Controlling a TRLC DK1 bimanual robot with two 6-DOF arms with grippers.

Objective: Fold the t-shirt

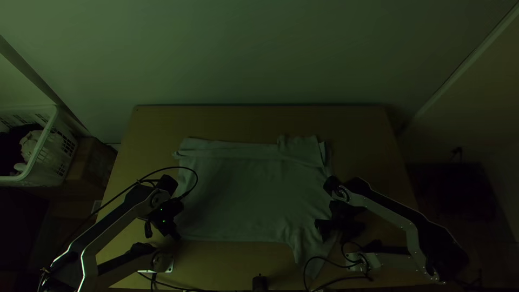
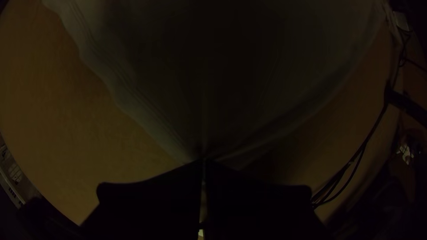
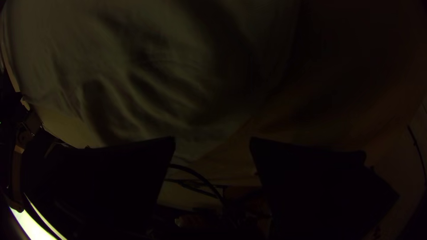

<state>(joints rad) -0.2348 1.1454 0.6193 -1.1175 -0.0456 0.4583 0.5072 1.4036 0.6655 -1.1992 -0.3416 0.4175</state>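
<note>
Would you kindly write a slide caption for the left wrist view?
The left gripper pinches a corner of the T-shirt, which fans out over the wooden table.

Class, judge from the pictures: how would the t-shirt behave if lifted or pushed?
The t-shirt looks floppy: the corner pinched by the left gripper would likely rise first while the rest sags. It seems light, lying thin and wide. A push would probably ruck it up, as wrinkles near the right gripper suggest.
</note>
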